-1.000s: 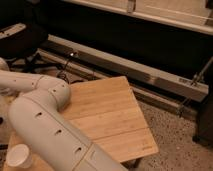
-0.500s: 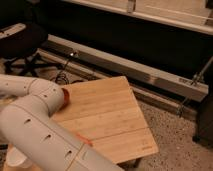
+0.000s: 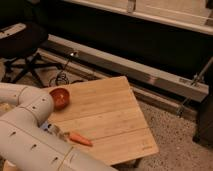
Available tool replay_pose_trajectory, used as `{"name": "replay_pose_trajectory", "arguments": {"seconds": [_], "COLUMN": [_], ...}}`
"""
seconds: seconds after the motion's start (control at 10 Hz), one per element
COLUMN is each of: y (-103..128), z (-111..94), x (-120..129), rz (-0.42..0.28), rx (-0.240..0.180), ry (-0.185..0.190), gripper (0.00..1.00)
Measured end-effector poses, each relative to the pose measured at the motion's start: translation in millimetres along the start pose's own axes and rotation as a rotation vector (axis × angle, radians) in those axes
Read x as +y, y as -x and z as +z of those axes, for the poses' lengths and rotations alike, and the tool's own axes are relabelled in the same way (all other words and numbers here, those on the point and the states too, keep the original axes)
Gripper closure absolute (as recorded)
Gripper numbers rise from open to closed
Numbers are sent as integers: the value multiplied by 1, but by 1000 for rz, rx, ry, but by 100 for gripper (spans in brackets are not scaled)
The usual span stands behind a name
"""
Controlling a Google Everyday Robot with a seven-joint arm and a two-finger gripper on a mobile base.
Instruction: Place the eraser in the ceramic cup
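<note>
Only my white arm [image 3: 35, 135] shows; it fills the lower left and lies over the left part of the wooden table [image 3: 110, 115]. The gripper is out of view. The eraser is not visible. The ceramic cup is not visible either; the arm covers the lower left corner.
A shallow red-orange bowl [image 3: 60, 97] sits at the table's left edge, next to the arm's elbow. An orange carrot-like thing [image 3: 80, 139] and a small blue thing [image 3: 48, 127] lie beside the arm. A black office chair [image 3: 22, 42] stands at the back left. A metal rail [image 3: 150, 75] runs behind the table.
The arm has swung lower and further over the table's left side. The white cup seen at the lower left a second ago is now covered. The orange thing has come into view.
</note>
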Motion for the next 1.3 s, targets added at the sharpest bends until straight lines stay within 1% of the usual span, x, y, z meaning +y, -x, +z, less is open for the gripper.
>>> {"name": "replay_pose_trajectory", "arguments": {"seconds": [0.1,0.2,0.4,0.5,0.6,0.7,0.9,1.1,1.2,1.3], "y": [0,-3,-21,-29,-39,-41,-32,-21,-18,-18], "z": [7,17,31,33,34,30,18,14,13,13], "x": [-2,-7,-21,-27,-35,-39,-40,-35,-32,-30], "rz": [38,92,192,222,243,231,165,114,94,86], "rx": [-19,-53,-105,-123,-143,-155,-175,-185,-186,-184], "ry": [8,15,15,12,4,-6,-20,-18,-14,-8], "gripper": [20,20,20,20,23,31,53,72,84,92]}}
